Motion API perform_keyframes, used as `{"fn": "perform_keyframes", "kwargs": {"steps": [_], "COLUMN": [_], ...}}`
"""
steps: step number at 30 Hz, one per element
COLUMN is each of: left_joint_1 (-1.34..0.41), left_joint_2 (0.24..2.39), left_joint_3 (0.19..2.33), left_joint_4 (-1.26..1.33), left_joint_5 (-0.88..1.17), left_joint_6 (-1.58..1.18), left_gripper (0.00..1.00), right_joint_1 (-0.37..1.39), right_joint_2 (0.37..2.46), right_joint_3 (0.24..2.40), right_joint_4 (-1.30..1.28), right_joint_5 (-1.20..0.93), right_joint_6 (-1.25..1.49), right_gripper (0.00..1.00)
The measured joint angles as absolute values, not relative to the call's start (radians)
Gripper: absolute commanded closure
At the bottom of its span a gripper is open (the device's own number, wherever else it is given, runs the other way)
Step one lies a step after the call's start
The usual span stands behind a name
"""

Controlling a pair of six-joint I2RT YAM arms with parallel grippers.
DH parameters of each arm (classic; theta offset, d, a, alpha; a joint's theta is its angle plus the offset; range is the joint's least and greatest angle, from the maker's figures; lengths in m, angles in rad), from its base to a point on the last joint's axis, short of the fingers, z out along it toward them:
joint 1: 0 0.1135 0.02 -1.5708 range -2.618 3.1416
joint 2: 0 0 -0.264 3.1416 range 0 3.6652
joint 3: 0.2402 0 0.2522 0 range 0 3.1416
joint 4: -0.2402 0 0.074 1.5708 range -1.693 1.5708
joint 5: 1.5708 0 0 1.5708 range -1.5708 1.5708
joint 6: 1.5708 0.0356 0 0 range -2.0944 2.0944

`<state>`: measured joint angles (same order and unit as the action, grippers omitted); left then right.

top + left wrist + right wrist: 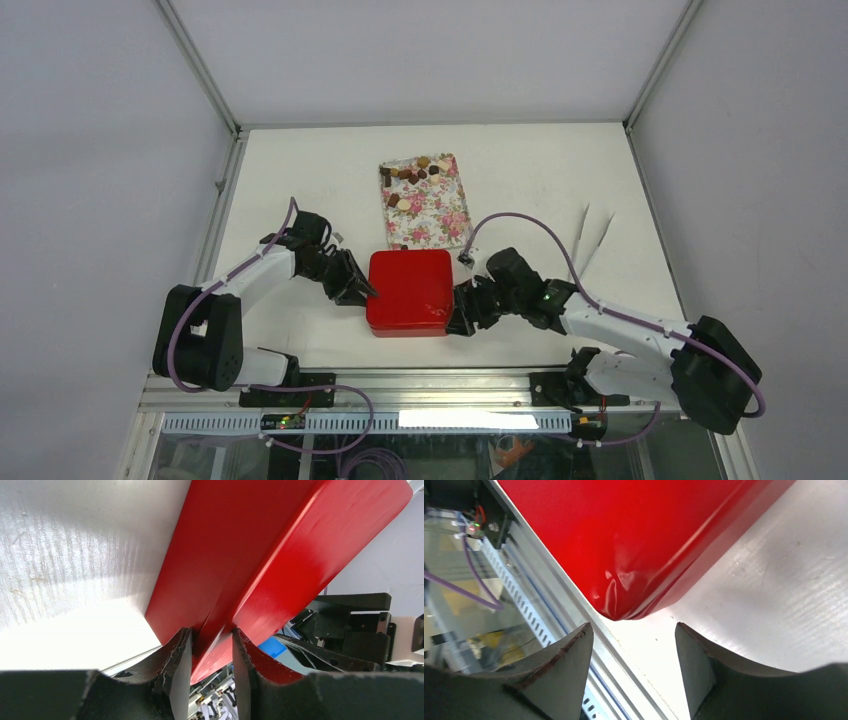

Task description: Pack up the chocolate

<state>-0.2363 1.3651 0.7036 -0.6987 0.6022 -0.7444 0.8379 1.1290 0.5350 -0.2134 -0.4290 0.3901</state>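
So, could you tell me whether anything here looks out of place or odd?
Mildly: the chocolate lies loose, bunched at the far end of the floral sheet, while the red box looks closed.

The top view was bright and even, with only soft, short shadows on the table (300, 180). In the left wrist view the table glared to pure white at lower left (its texture was lost there). The red box (280, 555) showed glossy highlights; the near fingers (172, 675) looked dark and slightly blurred.
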Motion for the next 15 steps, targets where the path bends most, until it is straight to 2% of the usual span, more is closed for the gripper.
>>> {"fn": "perform_keyframes", "kwargs": {"steps": [5, 11, 15], "left_joint_1": [-0.236, -0.236, -0.236], "left_joint_2": [1.367, 1.367, 1.367], "left_joint_3": [0.702, 0.702, 0.702], "left_joint_4": [-0.693, -0.69, -0.69], "left_joint_5": [0.606, 0.609, 0.609], "left_joint_6": [-0.744, -0.744, -0.744], "left_gripper": [0.72, 0.73, 0.75], "right_joint_1": [0.936, 1.027, 1.076], "right_joint_2": [1.05, 1.083, 1.126], "right_joint_3": [0.448, 0.392, 0.373], "right_joint_4": [-0.138, -0.009, 0.062], "right_joint_5": [-0.258, -0.103, -0.033], "right_joint_6": [0.364, 0.331, 0.312], "right_gripper": [0.35, 0.38, 0.45]}}
